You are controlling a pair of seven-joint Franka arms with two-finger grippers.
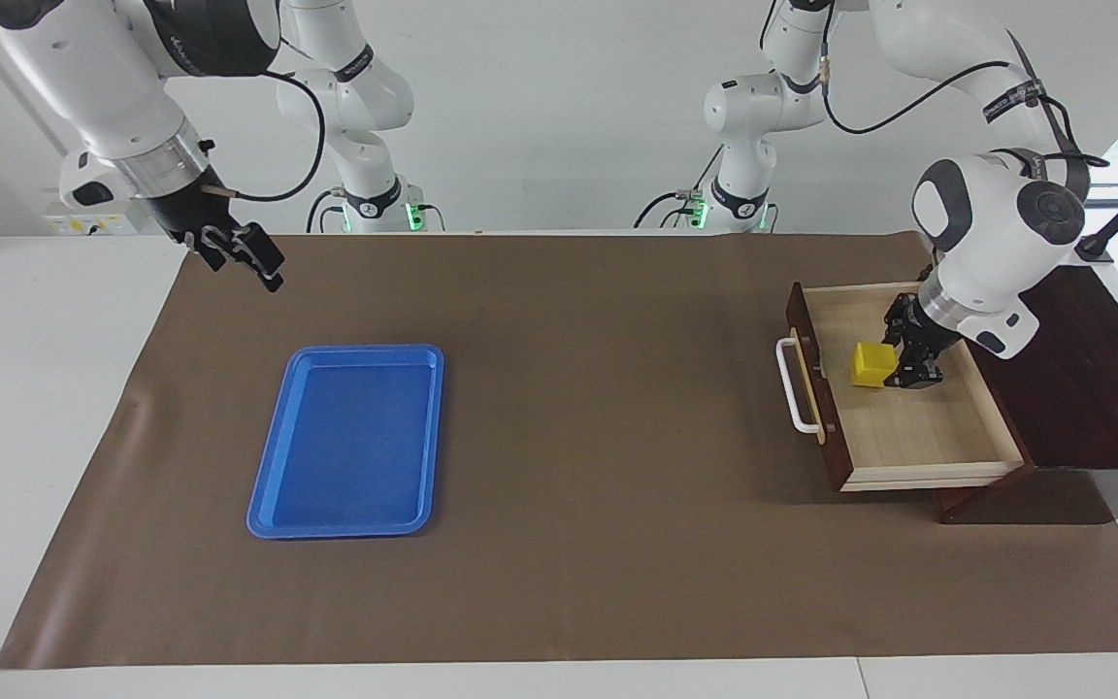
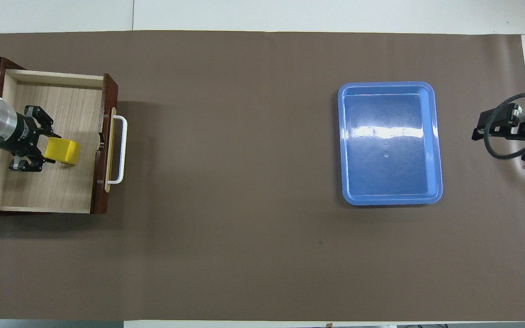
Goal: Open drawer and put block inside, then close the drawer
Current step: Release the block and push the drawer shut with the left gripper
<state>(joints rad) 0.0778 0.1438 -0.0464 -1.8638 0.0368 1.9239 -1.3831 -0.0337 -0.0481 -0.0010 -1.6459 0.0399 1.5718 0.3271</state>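
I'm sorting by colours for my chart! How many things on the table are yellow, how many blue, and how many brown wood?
Yellow: 1, the block
Blue: 1, the tray
Brown wood: 1, the drawer in its box
Total: 3

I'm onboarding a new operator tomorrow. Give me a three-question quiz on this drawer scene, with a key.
1. True or false: the drawer stands pulled open.
2. Which gripper holds the yellow block? A) left gripper B) right gripper C) neither
3. Fill in: the blue tray contains ____.

Key:
1. True; its pale interior shows, the white handle toward the table's middle.
2. A; it is shut on the block, low inside the drawer. The right gripper is open, raised near the mat's edge at the right arm's end.
3. Nothing.
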